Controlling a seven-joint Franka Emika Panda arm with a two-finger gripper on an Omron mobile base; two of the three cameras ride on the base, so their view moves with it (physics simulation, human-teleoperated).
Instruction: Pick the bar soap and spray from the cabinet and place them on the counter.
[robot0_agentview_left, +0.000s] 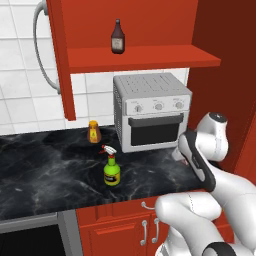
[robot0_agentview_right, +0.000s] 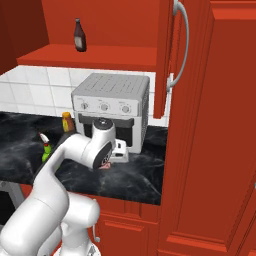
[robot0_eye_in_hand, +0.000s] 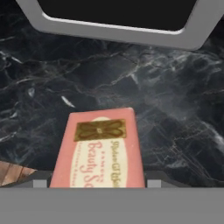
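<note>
The bar soap (robot0_eye_in_hand: 99, 148), a pink block with a gold emblem and script, sits between my fingertips with my gripper (robot0_eye_in_hand: 97, 183) shut on its sides. It hangs low over the black veined counter (robot0_eye_in_hand: 175, 109), just in front of the toaster oven. From the base, my gripper (robot0_agentview_right: 106, 163) points down with a bit of pink soap (robot0_agentview_right: 102, 166) under the hand. The green spray (robot0_agentview_left: 111, 169) with a yellow label stands upright on the counter (robot0_agentview_left: 50, 175), left of my arm. The red cabinet (robot0_agentview_left: 145, 57) hangs open above.
A silver toaster oven (robot0_agentview_left: 152, 110) stands at the back of the counter, close behind my hand. A small orange bottle (robot0_agentview_left: 93, 132) stands left of it. A dark brown bottle (robot0_agentview_left: 118, 37) stays on the cabinet shelf. A tall red cabinet (robot0_agentview_right: 215, 150) walls the right side.
</note>
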